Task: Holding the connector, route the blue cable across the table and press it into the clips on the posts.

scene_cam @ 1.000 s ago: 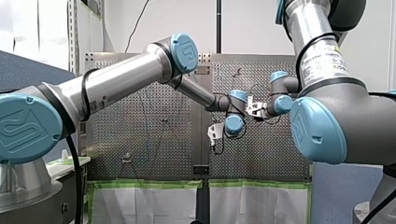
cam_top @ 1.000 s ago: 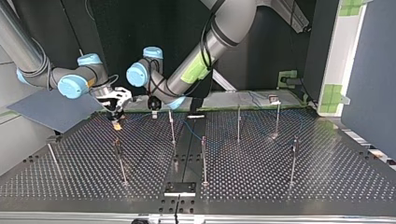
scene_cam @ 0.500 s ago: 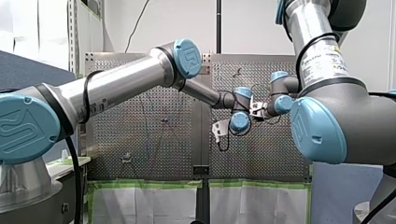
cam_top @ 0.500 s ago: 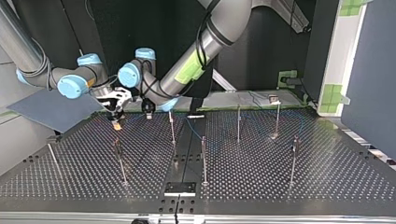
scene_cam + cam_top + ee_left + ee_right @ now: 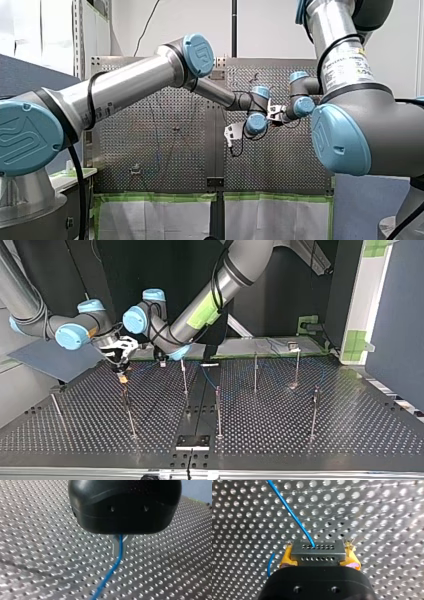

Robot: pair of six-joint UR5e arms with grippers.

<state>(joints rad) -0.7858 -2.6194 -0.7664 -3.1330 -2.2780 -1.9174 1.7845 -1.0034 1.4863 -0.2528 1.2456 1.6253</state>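
Note:
In the right wrist view my right gripper [image 5: 318, 555] is shut on a grey connector [image 5: 317, 552] with two rows of holes, held between its yellow pads [image 5: 287, 558]. The blue cable [image 5: 288, 508] leaves the connector and runs away over the perforated table. In the left wrist view my left gripper [image 5: 120, 543] has its metal fingers shut on the blue cable [image 5: 110, 572], which trails off below them. In the top view my right gripper [image 5: 120, 360] hangs at the back left, and my left gripper [image 5: 161, 359] is close beside it.
Several thin posts stand on the table [image 5: 270, 440]: one [image 5: 128, 410] just in front of my right gripper, others at the middle [image 5: 184, 377] [image 5: 218, 410] and right [image 5: 314, 410]. A grey panel [image 5: 50, 357] lies at the left edge.
My left arm has swung toward the top view's left, closer to my right gripper. My right arm has risen slightly, still holding the connector.

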